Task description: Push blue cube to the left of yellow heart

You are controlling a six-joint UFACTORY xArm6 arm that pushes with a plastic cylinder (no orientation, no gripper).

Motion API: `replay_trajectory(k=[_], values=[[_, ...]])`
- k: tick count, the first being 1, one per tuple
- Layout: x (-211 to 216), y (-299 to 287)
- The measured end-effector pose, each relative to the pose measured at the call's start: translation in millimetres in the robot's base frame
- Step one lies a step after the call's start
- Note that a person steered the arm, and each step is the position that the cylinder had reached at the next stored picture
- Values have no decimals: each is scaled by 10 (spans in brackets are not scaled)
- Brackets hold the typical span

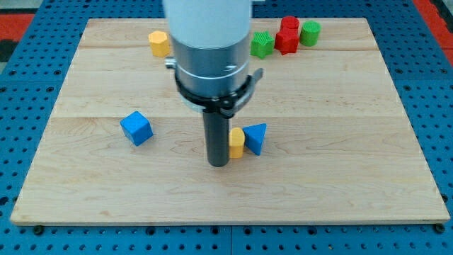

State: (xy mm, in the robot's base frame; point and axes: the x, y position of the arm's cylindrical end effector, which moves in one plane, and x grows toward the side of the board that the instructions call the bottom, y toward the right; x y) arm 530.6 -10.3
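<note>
Blue cube (136,128) sits left of centre, well apart from my tip (218,163), which rests lower centre, touching or just beside a yellow block (236,143), probably the yellow heart, shape unclear. Blue triangular block (256,137) abuts it on the right. No fingers on this rod. Cube lies left of tip, slightly higher; open wooden board (340,177) between them

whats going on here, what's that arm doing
A robot arm with a dark rod is working on a wooden board. My tip sits right beside a small yellow block, on the view's left of it, with a blue triangular block touching its other side. The blue cube sits apart, further to the view's left.
</note>
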Motion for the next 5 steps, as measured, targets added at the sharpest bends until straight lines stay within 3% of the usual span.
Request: replay_trajectory(k=[1,2,3,4,5], values=[[264,-169],[787,-1643],[579,-2786],[-280,-2661],[-934,-2135]])
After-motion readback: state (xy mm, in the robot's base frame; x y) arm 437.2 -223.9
